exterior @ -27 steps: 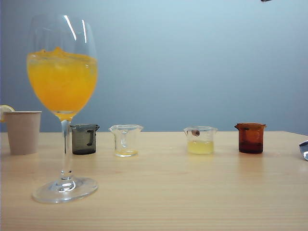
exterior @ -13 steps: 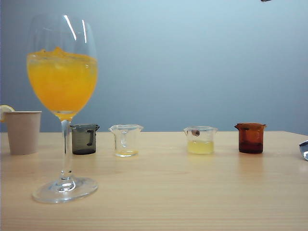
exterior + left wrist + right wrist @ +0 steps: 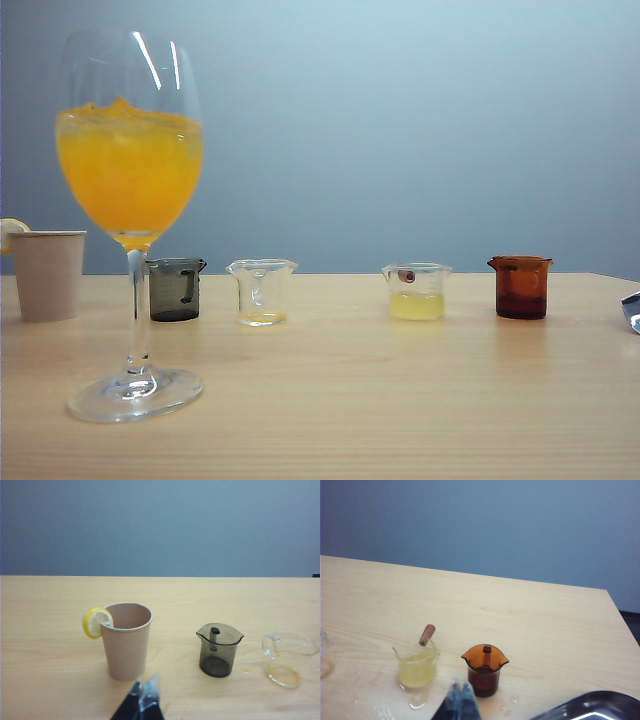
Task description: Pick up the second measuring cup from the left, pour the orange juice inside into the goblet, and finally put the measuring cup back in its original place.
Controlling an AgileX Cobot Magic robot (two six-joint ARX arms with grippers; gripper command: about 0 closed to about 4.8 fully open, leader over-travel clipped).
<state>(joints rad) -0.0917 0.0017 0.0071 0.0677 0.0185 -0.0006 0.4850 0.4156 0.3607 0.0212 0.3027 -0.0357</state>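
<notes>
1. On the table in the exterior view, the goblet point(image 3: 130, 225) stands full of orange juice point(image 3: 129, 170); the second measuring cup from the left point(image 3: 262, 291) sits upright in the row, nearly empty. No gripper shows.
2. In the left wrist view, the left gripper point(image 3: 142, 703) hangs near the paper cup point(image 3: 126, 641), jaws together, holding nothing.
3. In the right wrist view, the right gripper point(image 3: 459, 700) hovers above the amber cup point(image 3: 484, 670), jaws closed and empty. The task looks finished; next calls only for parking both arms.
</notes>
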